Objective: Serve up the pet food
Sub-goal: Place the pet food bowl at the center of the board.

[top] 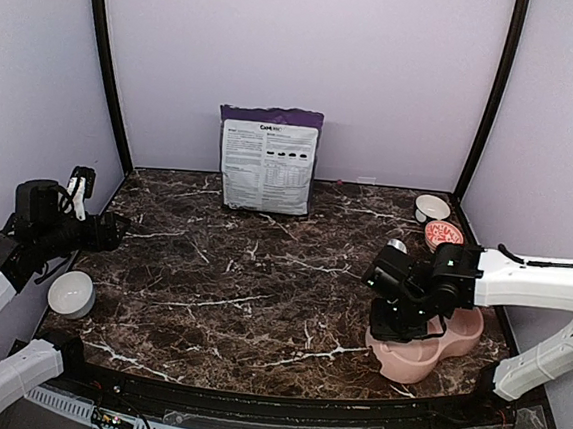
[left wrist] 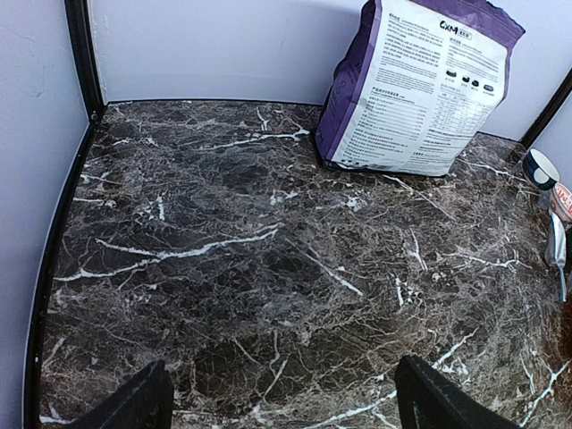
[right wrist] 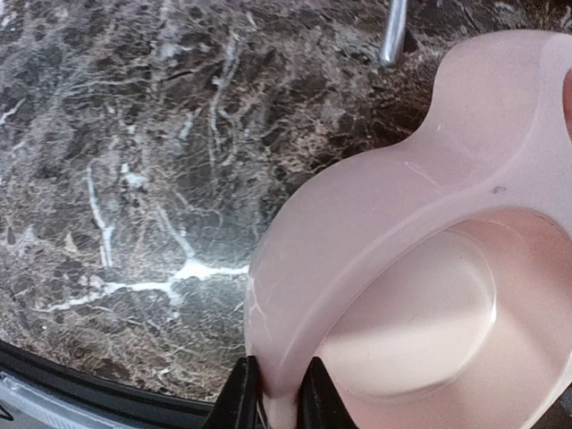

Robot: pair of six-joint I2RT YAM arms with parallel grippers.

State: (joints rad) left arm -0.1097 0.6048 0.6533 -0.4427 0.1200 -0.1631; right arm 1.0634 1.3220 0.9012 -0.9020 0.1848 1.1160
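Observation:
My right gripper (right wrist: 279, 368) (top: 395, 324) is shut on the left rim of the pink double bowl (right wrist: 375, 206) (top: 457, 335), one finger inside the wall and one outside. The well I can see in that bowl is empty. A small round dish (top: 443, 234) at the back right holds reddish stuff that looks like the pet food; I cannot make out single pellets. My left gripper (left wrist: 281, 366) (top: 112, 230) hangs open over the left side of the marble table, with nothing between its fingers.
The purple-and-white bag (top: 268, 160) (left wrist: 420, 85) stands upright against the back wall. A white bowl (top: 72, 293) sits at the left table edge, and another white bowl (top: 433, 207) is at the back right. A metal scoop (top: 396, 246) (right wrist: 393, 31) lies just behind the pink bowl.

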